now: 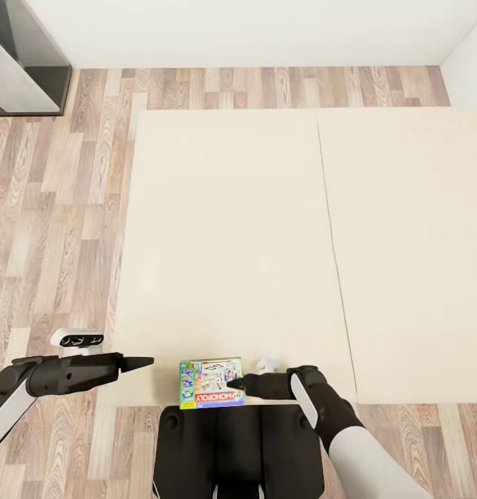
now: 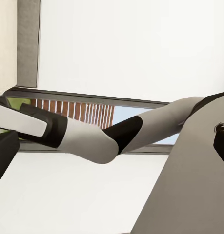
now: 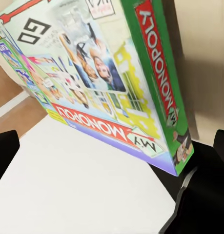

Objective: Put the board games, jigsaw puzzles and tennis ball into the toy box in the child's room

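The Monopoly box (image 1: pixel 211 383) lies flat at the near edge of the bed (image 1: pixel 231 242), on the left half of the cream mattress, right in front of the robot's dark trunk. Its long axis runs left to right, with the red banner along its near side. The right gripper (image 1: pixel 233 382) is the one that matters here: it comes in from the right, fingers pointing left, and its tip sits at the box's right end, touching or just over that short edge. So the box lies straight ahead of the claw, lengthwise along the line of reach.

In the right wrist view the Monopoly box (image 3: pixel 107 83) looms close and tilted across the picture, green side wall and printed lid both showing, with dark finger parts at the two lower corners. The fingers look spread apart there, wide of the box's corner, not yet pinching it (I would not swear to it from the head view, where the claw reads as one dark wedge).

The right forearm lies low and nearly level, elbow tucked back beside the trunk. The left gripper (image 1: pixel 138 362) reaches in over the left edge of the mattress, pointing right, clearly farther from the box; whether it is apart or together I cannot tell.
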Available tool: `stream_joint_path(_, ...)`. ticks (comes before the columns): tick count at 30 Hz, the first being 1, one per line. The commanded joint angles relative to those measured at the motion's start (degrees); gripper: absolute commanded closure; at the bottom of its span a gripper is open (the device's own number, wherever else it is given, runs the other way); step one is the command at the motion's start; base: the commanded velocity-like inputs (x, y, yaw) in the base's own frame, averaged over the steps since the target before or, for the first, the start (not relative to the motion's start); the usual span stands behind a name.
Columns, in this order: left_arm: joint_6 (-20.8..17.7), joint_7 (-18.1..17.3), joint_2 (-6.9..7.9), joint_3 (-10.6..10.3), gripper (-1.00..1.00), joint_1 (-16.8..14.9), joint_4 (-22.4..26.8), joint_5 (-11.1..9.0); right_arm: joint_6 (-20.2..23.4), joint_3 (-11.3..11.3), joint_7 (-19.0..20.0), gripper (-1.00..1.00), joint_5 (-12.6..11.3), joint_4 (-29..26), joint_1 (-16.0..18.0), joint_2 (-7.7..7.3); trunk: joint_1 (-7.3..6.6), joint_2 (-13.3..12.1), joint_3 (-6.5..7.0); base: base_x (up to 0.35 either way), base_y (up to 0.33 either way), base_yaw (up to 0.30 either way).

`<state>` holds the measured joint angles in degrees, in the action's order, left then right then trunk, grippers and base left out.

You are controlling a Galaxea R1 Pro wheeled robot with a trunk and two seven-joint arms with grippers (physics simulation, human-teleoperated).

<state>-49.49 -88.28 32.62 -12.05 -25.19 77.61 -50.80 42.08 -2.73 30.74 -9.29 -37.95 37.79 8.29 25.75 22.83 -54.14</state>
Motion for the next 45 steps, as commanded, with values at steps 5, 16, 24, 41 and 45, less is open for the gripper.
stream_joint_path(5,-0.61,-0.13,0.07,-0.17,-1.0,-0.03,0.0,-0.28,-0.55,-0.28,-0.42,-1.0,-0.52,1.45,0.01,0.09,0.03,0.09,-0.06,0.0,0.0,0.0)
stream_joint_path(16,-0.57,-0.14,0.07,-0.17,-1.0,-0.03,0.0,-0.27,-2.74,-0.46,-0.61,-1.0,-0.24,3.64,0.01,0.82,0.03,0.09,-0.06,0.0,0.0,0.0)
stream_joint_path(24,-0.52,-0.14,0.07,-0.17,-1.0,-0.03,0.0,-0.32,-4.65,-0.51,-0.62,-1.0,-0.32,3.91,0.01,1.17,0.03,0.09,-0.06,0.0,0.0,0.0)
stream_joint_path(41,-0.52,-0.16,0.07,-0.17,-1.0,-0.03,0.0,-0.31,-5.48,-0.64,-0.49,-1.0,-0.52,3.85,0.01,1.7,0.03,0.09,-0.06,0.0,0.0,0.0)
stream_joint_path(45,-0.52,-0.15,0.07,-0.17,-1.0,-0.03,0.0,-0.32,-5.3,-0.72,-0.42,-1.0,-0.56,3.85,0.05,1.7,0.03,0.09,-0.06,0.0,0.0,0.0)
